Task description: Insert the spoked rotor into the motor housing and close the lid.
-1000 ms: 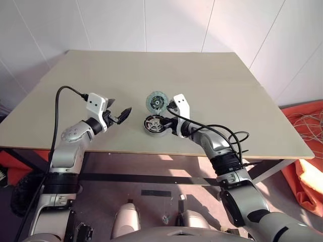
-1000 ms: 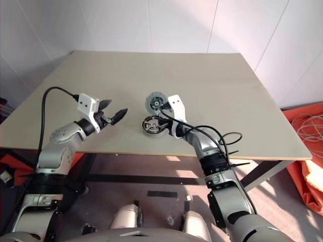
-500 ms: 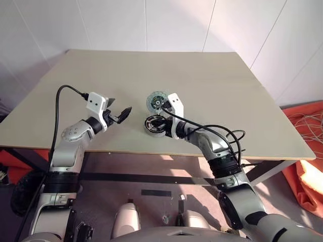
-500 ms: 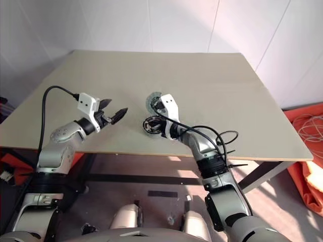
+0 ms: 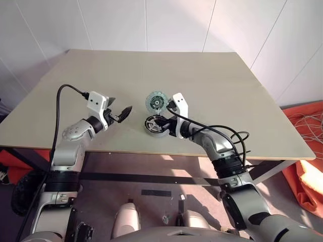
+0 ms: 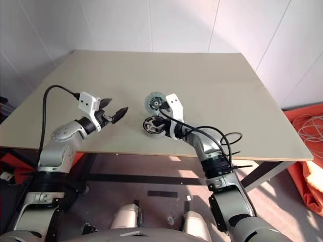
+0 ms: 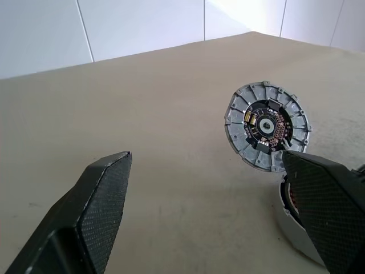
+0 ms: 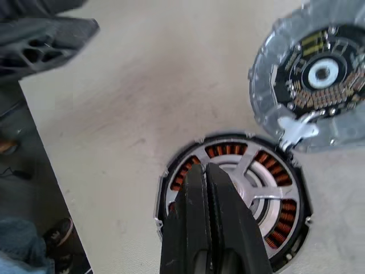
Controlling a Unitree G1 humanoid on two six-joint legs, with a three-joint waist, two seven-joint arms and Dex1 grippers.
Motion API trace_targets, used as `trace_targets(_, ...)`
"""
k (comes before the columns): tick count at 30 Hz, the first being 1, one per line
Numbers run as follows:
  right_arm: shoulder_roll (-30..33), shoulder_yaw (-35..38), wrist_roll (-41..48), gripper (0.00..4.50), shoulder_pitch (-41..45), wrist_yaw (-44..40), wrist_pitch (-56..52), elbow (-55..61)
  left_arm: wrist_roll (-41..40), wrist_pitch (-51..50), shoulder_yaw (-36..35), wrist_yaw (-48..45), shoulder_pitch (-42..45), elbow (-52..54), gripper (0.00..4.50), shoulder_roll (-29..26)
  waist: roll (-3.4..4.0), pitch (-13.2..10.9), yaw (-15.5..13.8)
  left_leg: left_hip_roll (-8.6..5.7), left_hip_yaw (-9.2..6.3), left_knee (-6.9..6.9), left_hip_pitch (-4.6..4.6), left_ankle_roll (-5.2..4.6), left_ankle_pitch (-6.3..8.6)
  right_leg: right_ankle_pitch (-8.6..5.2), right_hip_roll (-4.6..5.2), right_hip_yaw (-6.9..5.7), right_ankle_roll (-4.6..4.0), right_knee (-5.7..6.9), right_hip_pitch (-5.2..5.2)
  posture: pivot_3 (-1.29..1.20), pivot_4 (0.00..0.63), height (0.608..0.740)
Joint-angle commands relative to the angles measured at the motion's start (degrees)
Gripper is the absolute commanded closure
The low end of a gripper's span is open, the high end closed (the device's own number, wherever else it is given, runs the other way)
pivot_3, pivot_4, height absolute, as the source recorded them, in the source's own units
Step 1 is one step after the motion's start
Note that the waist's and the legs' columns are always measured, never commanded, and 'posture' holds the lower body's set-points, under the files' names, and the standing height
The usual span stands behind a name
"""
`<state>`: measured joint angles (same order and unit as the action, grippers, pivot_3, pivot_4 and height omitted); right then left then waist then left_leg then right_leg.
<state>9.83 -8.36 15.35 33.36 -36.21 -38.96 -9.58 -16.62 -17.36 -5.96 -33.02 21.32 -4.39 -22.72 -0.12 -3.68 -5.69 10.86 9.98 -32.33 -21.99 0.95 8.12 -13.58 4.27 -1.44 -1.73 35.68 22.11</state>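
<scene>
The motor housing (image 5: 154,126) sits near the table's front edge, a dark round can with reddish-copper windings (image 8: 282,228). The spoked rotor (image 8: 251,171) lies flat inside it, silvery spokes over the windings. The lid (image 5: 156,101), a grey ribbed disc, lies open just behind the housing, joined to it by a small pale tab (image 8: 296,130). My right gripper (image 8: 205,171) is shut with nothing in it, its tips over the housing's near side. My left gripper (image 5: 119,115) hangs open and empty to the left of the housing, pointing toward it.
The tan table (image 5: 212,85) stretches wide behind and to both sides of the parts. Its front edge runs close under the housing. An orange cloth (image 5: 309,176) and loose cables lie on the floor at the right.
My right gripper, still shut, has lifted a little and drawn back over the housing. The left arm, housing and lid have stayed put.
</scene>
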Motion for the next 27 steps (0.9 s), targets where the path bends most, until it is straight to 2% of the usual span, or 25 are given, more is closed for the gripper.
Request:
trace_targets(1, 1.3, -1.2, -0.5, 4.44, 1.5, -2.1, 3.0, 3.7, 0.1, 1.4, -0.1, 0.1, 1.5, 1.0, 0.00, 0.0, 0.00, 0.0, 0.0, 0.00, 0.00, 0.00, 0.00, 0.00, 0.00, 0.00, 0.00, 0.00, 0.00, -0.01, 0.00, 0.00, 0.000, 0.740)
trace_targets(12, 15.9, -7.7, -7.8, 4.44, 2.4, -17.6, 19.0, 4.8, 0.2, 1.6, 0.0, -0.2, 1.6, 0.7, 0.00, 0.2, -0.01, 0.0, -0.2, 0.00, 0.00, -0.12, -0.02, -0.10, 0.06, 0.00, 0.00, -0.01, 0.00, 0.00, -0.05, 0.00, 0.000, 0.740)
trace_targets(15, 20.0, -9.6, -9.2, 3.83, 2.9, -23.4, 23.0, 4.9, 0.2, 1.7, 0.1, -0.2, 1.7, 0.5, 0.00, 0.3, -0.01, 0.0, -0.2, 0.01, 0.01, -0.19, -0.02, -0.18, 0.10, 0.00, 0.00, 0.00, 0.00, 0.01, -0.06, 0.00, 0.000, 0.740)
trace_targets(19, 22.5, -11.4, -11.3, 2.47, 3.7, -27.4, 26.6, 3.6, 0.2, 1.8, 0.1, -0.3, 1.8, 0.3, 0.00, 0.4, -0.01, 0.0, 0.0, 0.05, 0.01, -0.28, -0.01, -0.31, 0.18, 0.01, -0.01, -0.01, -0.03, 0.02, -0.08, 0.00, 0.000, 0.740)
trace_targets(25, 22.4, -13.2, -14.9, 0.43, 6.4, -30.0, 33.5, 0.2, 0.1, 1.9, 0.2, -0.3, 1.8, 0.2, 0.00, 0.5, -0.01, 0.0, 0.1, 0.05, 0.01, -0.46, -0.09, -0.45, 0.27, 0.02, -0.01, 0.00, -0.04, 0.03, -0.09, 0.00, 0.000, 0.740)
trace_targets(27, 22.3, -13.6, -15.9, 0.43, 8.0, -31.3, 35.7, -1.5, 0.1, 1.9, 0.3, -0.3, 1.8, 0.2, 0.00, 0.5, -0.01, 0.0, 0.1, 0.06, 0.01, -0.50, -0.08, -0.49, 0.29, 0.02, -0.01, -0.01, -0.04, 0.03, -0.13, 0.00, 0.000, 0.740)
